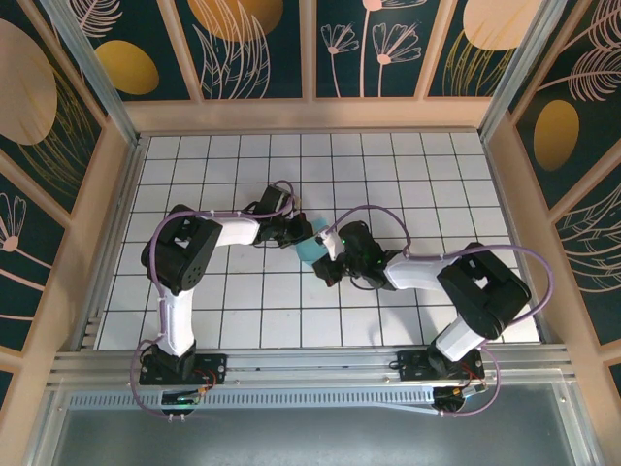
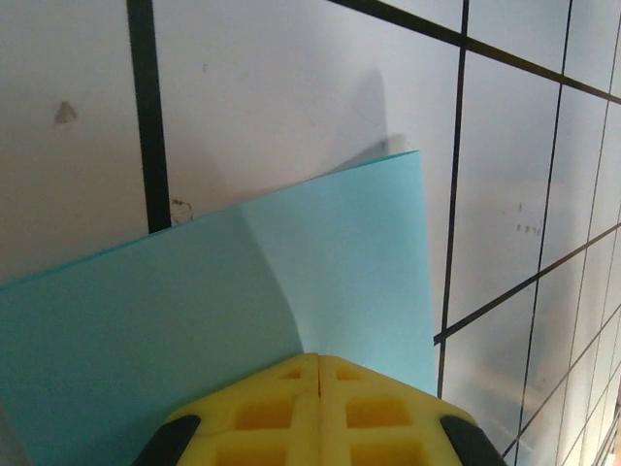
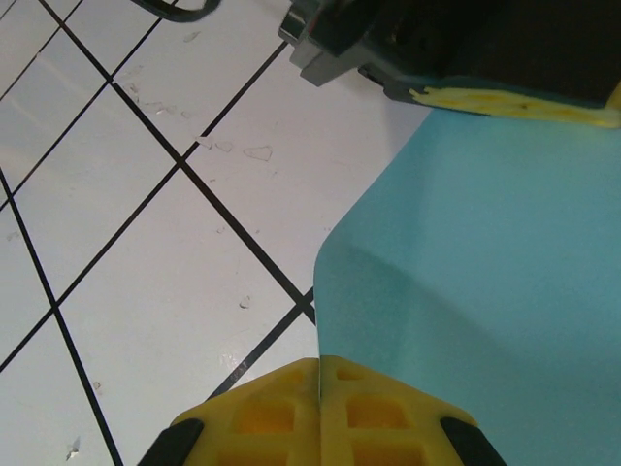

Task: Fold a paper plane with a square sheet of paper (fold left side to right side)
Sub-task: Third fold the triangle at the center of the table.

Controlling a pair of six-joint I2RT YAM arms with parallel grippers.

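Observation:
The square sheet of paper (image 1: 312, 252) is turquoise-blue and sits near the table's middle, mostly covered by both grippers. My left gripper (image 1: 294, 233) grips it from the far left. In the left wrist view the left gripper (image 2: 319, 359) has its yellow jaws pressed together on the sheet (image 2: 330, 262), which curls up from the tiles. My right gripper (image 1: 332, 254) holds it from the right. In the right wrist view the right gripper (image 3: 319, 363) is shut on the sheet's edge (image 3: 475, 282), with the left gripper's yellow fingers (image 3: 514, 102) at the far edge. No paper plane shape shows.
The white grid table (image 1: 243, 165) is ringed by a wooden frame (image 1: 310, 115) with patterned walls. A metal rail (image 1: 310, 369) runs along the near edge by both arm bases. Bare tiles lie to the far side and left.

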